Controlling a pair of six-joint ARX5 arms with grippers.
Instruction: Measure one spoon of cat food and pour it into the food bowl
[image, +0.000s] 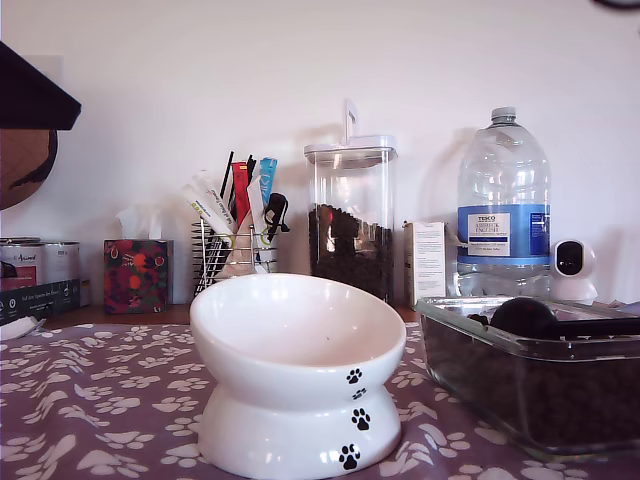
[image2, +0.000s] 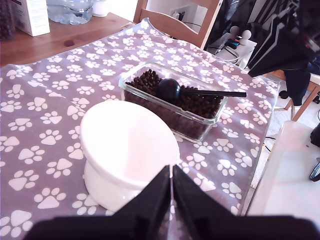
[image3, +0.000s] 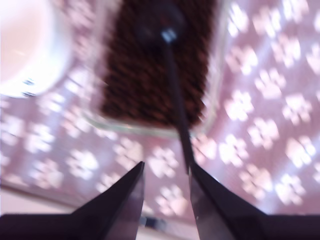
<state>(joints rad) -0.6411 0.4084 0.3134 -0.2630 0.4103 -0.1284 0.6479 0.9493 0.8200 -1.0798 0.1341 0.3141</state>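
Sitting nearest in the exterior view, the food bowl is standing empty on the paw-print cloth. Just beside it, the spoon is lying dome-up on the cat food in the glass dish. My first gripper is hovering over the bowl's rim, jaws pressed together and empty. My second gripper is hanging slightly parted above the spoon's handle end, gripping nothing.

The food bowl, glossy white with a slanted rim, a flared pedestal and small black paw prints, is seen standing upright and empty on the surface. The cat food, small dark brown pellets, is held in a dish just beside it. The spoon, a black scoop, is laid dome-up on the pellets, its straight handle reaching over the dish's rim.
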